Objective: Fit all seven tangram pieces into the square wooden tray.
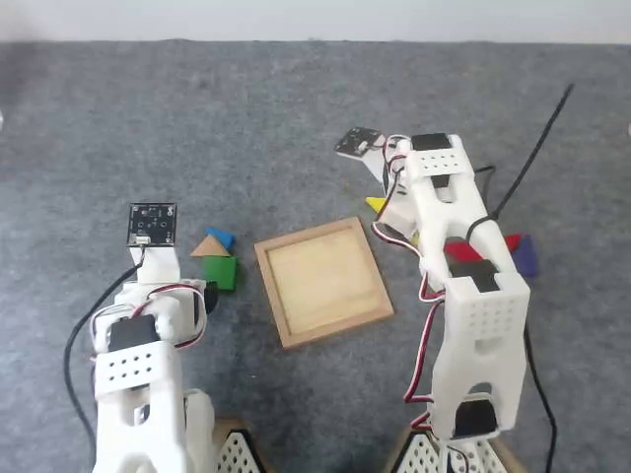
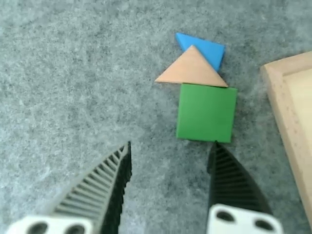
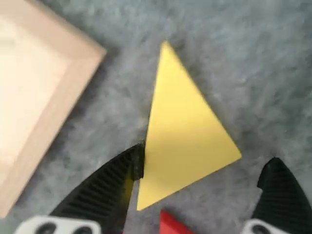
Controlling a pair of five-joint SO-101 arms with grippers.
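Right gripper point(image 3: 207, 163): jaws spread, straddling the yellow triangle point(image 3: 185, 122). One finger touches its edge, the other stands apart. I judge the piece is flat on the grey carpet point(image 1: 118, 118), not lifted. A red piece point(image 3: 169, 225) lies just back toward the wrist. The wooden tray point(image 3: 63, 83) has its corner near the touching finger.

Left gripper point(image 2: 170, 151): jaws spread, nothing between them. The green square point(image 2: 207, 113) is just ahead of the tips, the tan triangle point(image 2: 192, 68) touches its far side, and the blue triangle point(image 2: 207, 46) lies beyond that.

Progress: the tray holds nothing. I count six pieces outside it, including a purple piece point(image 1: 525, 258) beside the right arm. Every placement remains.
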